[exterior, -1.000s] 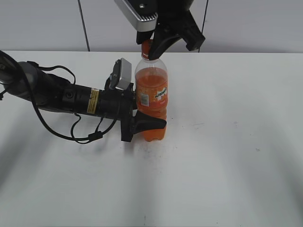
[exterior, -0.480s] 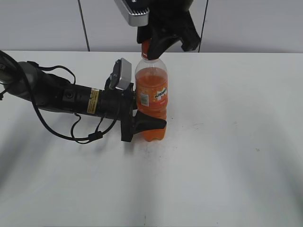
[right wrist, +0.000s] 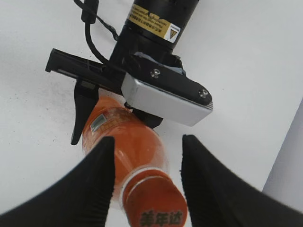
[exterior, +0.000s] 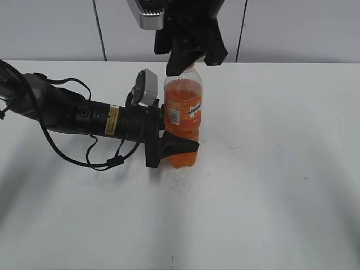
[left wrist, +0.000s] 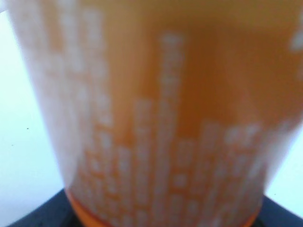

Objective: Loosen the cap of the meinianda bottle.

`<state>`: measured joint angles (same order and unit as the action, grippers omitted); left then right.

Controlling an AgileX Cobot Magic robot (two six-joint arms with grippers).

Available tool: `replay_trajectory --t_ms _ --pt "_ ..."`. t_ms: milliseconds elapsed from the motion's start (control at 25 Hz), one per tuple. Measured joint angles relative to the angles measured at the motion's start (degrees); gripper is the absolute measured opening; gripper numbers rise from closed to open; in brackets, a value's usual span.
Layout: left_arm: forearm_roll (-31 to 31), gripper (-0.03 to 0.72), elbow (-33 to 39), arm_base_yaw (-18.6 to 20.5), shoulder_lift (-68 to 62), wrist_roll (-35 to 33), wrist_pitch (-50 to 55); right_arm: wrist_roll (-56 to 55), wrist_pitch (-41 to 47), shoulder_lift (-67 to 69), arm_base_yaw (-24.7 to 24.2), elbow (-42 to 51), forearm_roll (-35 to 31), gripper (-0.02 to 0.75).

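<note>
The meinianda bottle (exterior: 182, 121) stands upright on a white table (exterior: 270, 191) (faintly scuffed near its base), against a pale grey panelled wall (exterior: 50, 28). The left gripper (exterior: 169, 147) is clamped around its lower body. The right gripper (right wrist: 147, 175) straddles the cap (right wrist: 158, 205), fingers (right wrist: 97, 175) apart, not touching it.

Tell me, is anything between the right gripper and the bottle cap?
Nothing visible. The right gripper has its jaws either side of the cap, with bare gaps between, while the left gripper holds the meinianda bottle lower down.
</note>
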<state>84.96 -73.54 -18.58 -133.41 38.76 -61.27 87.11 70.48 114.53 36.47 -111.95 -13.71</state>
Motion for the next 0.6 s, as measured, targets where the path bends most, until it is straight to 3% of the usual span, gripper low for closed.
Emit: replay_trajectory --t_ms 200,600 --pt "0.0 0.395 0.0 0.0 0.0 0.1 0.0 -6.0 0.0 0.0 0.0 -0.4 -0.1 0.386" --pt "0.0 0.395 0.0 0.0 0.0 0.1 0.0 -47.1 0.0 0.0 0.0 -6.6 -0.4 0.407"
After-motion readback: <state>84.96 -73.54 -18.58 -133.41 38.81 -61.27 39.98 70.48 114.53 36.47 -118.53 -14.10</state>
